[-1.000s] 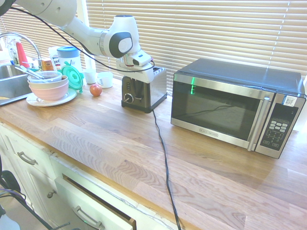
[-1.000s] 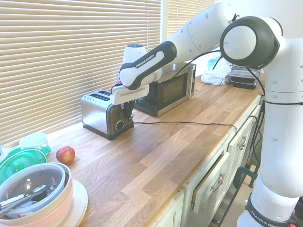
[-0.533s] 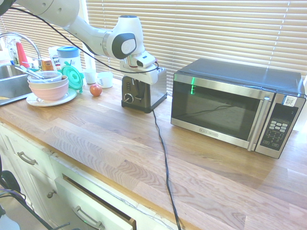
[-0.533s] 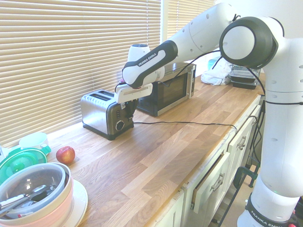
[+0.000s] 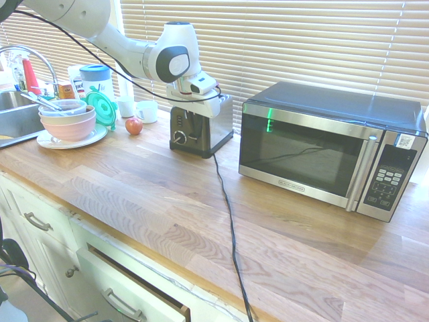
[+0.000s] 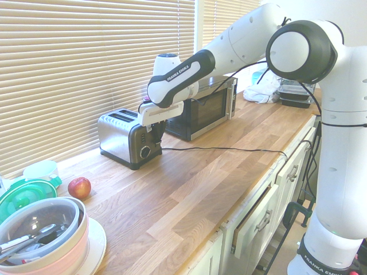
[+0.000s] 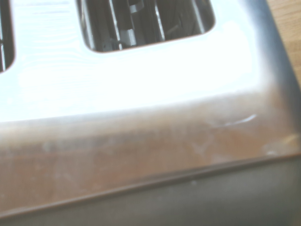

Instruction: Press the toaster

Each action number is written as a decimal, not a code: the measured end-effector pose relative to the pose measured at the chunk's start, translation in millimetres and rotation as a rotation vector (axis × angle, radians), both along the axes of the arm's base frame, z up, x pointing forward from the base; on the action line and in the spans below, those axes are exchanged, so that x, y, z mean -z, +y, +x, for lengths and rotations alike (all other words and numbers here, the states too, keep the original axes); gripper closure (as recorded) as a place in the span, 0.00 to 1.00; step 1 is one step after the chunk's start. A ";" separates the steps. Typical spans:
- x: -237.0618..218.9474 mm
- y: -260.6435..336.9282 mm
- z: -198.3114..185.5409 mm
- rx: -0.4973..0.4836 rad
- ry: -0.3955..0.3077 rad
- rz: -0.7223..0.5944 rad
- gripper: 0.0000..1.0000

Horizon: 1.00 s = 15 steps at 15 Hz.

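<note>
1. The counter (image 5: 134, 194) bears the microwave (image 5: 328, 147) on the right of the first exterior view and the toaster (image 5: 201, 124) further left, near the blinds, with the apple (image 5: 134, 125) and bowls (image 5: 67, 121) beyond it by the sink.
2. The arm (image 6: 241, 40) reaches across from the sink side, forearm sloping down, wrist bent so the hand points down at the toaster's black front end.
3. The gripper (image 6: 153, 133) hangs just above that front end, over the lever and dial (image 6: 144, 152); its fingers are together.
4. To press well, I judge it should come straight down on the lever, centred on it, not on the steel top, which fills the wrist view.
5. Push firmly until it latches; a slanted push could slide the light toaster.
</note>
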State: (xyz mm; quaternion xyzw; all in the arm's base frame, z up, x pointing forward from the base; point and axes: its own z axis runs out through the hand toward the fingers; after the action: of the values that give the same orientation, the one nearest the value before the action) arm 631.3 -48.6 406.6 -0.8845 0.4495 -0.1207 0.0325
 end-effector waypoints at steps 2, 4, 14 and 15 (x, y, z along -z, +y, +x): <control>2.7 2.6 0.8 -0.007 0.005 -0.007 1.00; 12.6 5.5 2.2 -0.009 0.021 -0.002 1.00; 18.0 7.0 6.0 -0.012 0.020 -0.004 1.00; 18.0 7.0 6.0 -0.012 0.020 -0.004 1.00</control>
State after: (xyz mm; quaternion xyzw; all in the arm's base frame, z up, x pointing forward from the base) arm 637.3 -41.6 388.6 -0.8885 0.4441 -0.1124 0.0271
